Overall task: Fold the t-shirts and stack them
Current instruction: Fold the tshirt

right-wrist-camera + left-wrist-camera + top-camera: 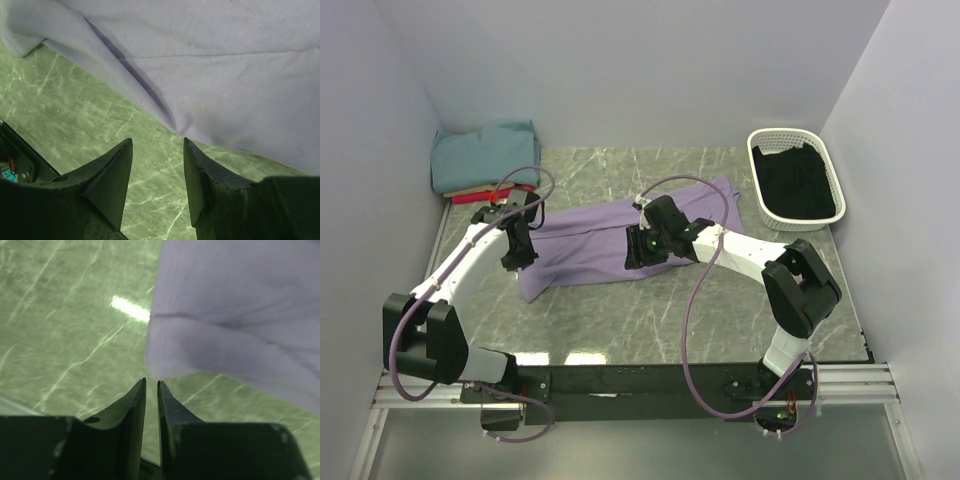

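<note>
A large lavender-purple cloth t-shirt (pixel 590 235) lies spread across the middle of the green-grey marble-patterned tabletop (pixel 650 320), rumpled, its long side running from the left edge toward the far right corner. In the far left corner sits a stack of folded t-shirts (pixel 485 158), teal on top with thin tan and red edges showing under it. A white perforated plastic basket (pixel 760 150) stands in the far right corner with dark cloth (pixel 798 185) inside.

The left gripper (pixel 151 384) hangs at the shirt's left end. Its jaws are only a narrow slit apart, with nothing between them; a rounded folded edge of the shirt lies just beyond the tips, over bare tabletop.

The right gripper (pixel 156 142) is at the shirt's near edge, about midway along it. Its jaws stand clearly apart and hold nothing; the shirt's hem and a dark crease lie just past the fingertips.
</note>
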`<state>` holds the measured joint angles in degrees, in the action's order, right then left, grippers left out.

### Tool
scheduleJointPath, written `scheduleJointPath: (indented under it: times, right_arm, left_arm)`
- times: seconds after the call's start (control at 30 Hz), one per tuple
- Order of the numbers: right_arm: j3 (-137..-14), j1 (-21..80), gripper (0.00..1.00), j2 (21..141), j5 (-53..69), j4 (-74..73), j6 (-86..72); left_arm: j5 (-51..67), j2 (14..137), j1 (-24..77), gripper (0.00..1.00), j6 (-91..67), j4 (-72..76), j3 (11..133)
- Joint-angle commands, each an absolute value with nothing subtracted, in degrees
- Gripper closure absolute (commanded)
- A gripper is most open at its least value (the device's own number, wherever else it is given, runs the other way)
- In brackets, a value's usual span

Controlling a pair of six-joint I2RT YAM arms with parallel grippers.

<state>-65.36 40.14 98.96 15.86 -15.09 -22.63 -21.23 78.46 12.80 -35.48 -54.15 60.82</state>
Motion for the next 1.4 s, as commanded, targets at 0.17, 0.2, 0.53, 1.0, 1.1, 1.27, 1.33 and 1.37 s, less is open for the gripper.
scheduleJointPath:
  times: [0.17,0.2,0.53,1.0,1.1,1.27,1.33,1.37]
  right_arm:
    - [-67.1,40.3,0.48,98.9,12.8,-16.0,-21.0]
    - [-67.1,40.2,0.48,98.7,12.1,-16.1,-20.8]
    - [-68.6,38.1,0.47,97.9,11.9,-17.7,-20.0]
    - [-66.3,37.4,0.47,97.6,12.6,-16.3,-20.3]
    - [-66.0,37.4,0.47,97.7,12.6,-16.2,-20.4]
    - [-65.8,37.1,0.47,97.7,12.8,-16.1,-20.6]
    - [-65.7,37.1,0.47,97.7,12.8,-15.8,-20.6]
    - [-65.6,37.1,0.47,97.8,12.9,-15.9,-20.6]
  left_arm:
    - [-21.1,76.2,11.2,0.67,-31.0,-60.7,67.9]
    - [-18.0,75.6,11.2,0.61,-30.6,-59.0,67.8]
    - [-6.0,79.5,11.2,0.47,-31.6,-47.7,57.2]
    - [-7.5,87.1,11.2,0.44,-31.3,-43.6,56.2]
    - [-8.3,88.1,11.2,0.47,-31.4,-43.6,56.4]
    - [-10.3,89.1,11.3,0.62,-31.4,-43.4,56.3]
    - [-11.5,89.4,11.3,0.72,-31.6,-43.1,56.0]
    - [-11.7,89.5,11.3,0.85,-31.6,-43.1,56.0]
